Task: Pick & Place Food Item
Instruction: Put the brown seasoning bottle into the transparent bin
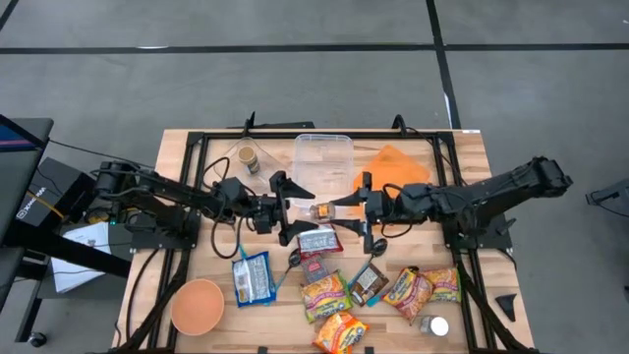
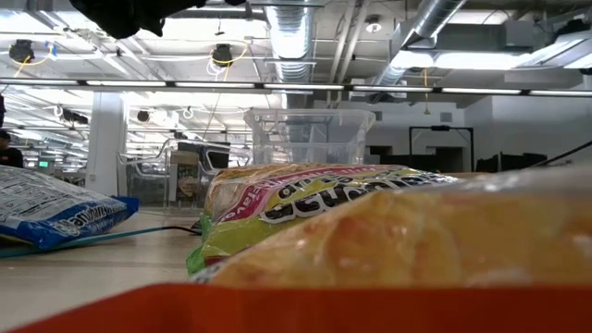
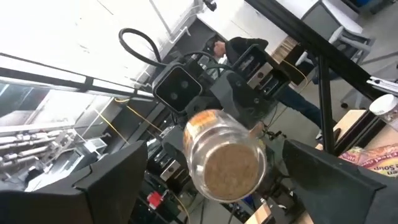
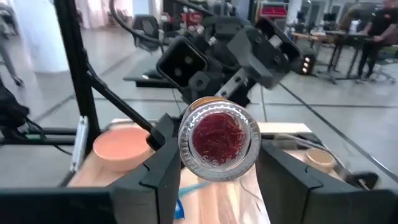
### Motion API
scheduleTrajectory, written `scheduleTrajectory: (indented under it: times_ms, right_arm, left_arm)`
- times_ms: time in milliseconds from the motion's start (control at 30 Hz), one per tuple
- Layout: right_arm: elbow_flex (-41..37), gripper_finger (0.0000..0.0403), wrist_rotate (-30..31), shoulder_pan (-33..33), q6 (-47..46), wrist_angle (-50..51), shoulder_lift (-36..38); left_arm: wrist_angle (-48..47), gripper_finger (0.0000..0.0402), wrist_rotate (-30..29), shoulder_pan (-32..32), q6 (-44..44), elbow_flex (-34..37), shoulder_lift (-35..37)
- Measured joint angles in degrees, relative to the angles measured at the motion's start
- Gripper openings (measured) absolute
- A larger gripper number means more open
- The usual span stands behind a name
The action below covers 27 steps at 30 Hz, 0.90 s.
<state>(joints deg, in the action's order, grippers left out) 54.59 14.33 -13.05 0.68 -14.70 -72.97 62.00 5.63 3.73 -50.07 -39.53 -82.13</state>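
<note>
A small clear spice jar [image 1: 322,210] with an orange band hangs above the middle of the table, lying level between the two arms. My right gripper [image 4: 219,180] is shut on it; in the right wrist view the jar's round end [image 4: 219,138] shows red spice. My left gripper [image 3: 211,186] faces it from the table's left, open wide. Its two fingers [image 3: 112,180] stand on either side of the jar's other end [image 3: 229,169], apart from it. In the high view my left gripper [image 1: 298,209] and my right gripper [image 1: 346,207] nearly meet. My right gripper pinches the jar's round wall [image 4: 184,149] between its two fingers. The fingers come level from the table's right and lie along the jar. The jar lies level, lifted clear of the table, its free end toward my left gripper.
A clear plastic container [image 1: 323,157] and an orange cloth [image 1: 393,167] lie at the far side. An orange bowl [image 1: 198,306], a blue packet [image 1: 253,278] and several snack packets [image 1: 339,295] cover the near side. A white-capped bottle [image 1: 433,325] stands near right.
</note>
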Motion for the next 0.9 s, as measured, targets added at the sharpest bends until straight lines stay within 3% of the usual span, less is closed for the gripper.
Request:
scheduleTrajectory:
  times_ms: [367, 600, 900]
  right_arm:
    - [0.0, 0.0168, -5.2, 4.2, 0.7, -2.6, -1.4]
    - [0.0, 0.0168, -5.3, 4.1, 1.1, -3.1, -1.3]
    - [0.1, 0.0168, -5.3, 4.1, 1.5, -2.9, -1.2]
  left_arm:
    - [0.3, 0.0334, -5.9, 0.0, 1.5, 0.0, 0.0]
    - [1.0, 0.0275, -7.8, 0.0, 3.4, 0.0, 0.0]
    - [1.2, 0.017, -8.6, 0.2, 4.1, 0.0, 0.0]
